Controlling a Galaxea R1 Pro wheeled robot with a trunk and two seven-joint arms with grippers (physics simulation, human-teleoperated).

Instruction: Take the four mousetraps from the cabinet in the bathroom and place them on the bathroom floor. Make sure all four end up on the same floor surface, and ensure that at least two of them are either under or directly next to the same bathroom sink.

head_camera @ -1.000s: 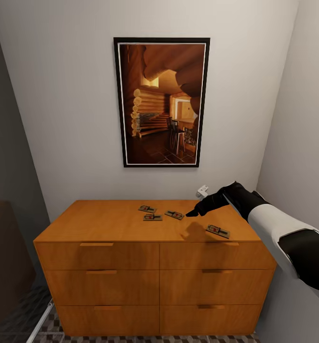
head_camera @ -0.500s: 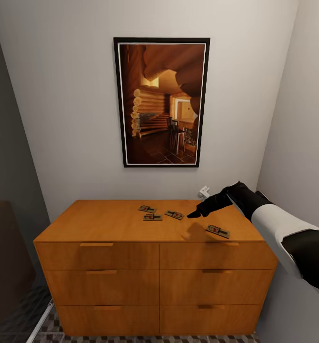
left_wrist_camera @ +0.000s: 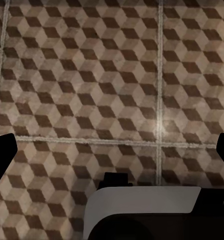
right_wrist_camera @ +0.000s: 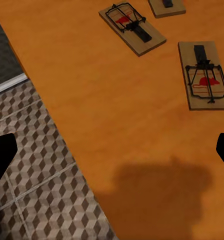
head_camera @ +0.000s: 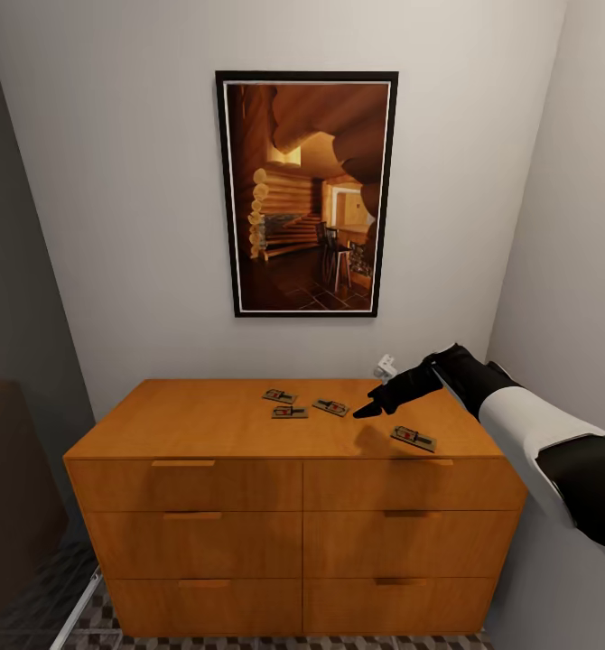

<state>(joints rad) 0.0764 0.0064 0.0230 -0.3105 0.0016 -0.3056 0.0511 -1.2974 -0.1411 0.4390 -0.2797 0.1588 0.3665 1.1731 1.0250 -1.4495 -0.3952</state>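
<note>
Fingers: your right gripper (head_camera: 367,408) is spread wide, empty.
Change: it edged slightly lower over the cabinet (head_camera: 221,424).
Meaning: 4 mousetraps (head_camera: 330,407) remain untouched.

no readable text anywhere, mousetraps (right_wrist_camera: 207,76) printed with just a red mouse, cabinet (head_camera: 248,506) unlabeled, framed picture (head_camera: 307,193) has no caption

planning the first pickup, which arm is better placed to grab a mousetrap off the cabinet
Right. The right gripper hovers over the cabinet top among the mousetraps, with its fingertips wide apart. The left wrist view faces the tiled bathroom floor, so that arm points away from the traps.
</note>
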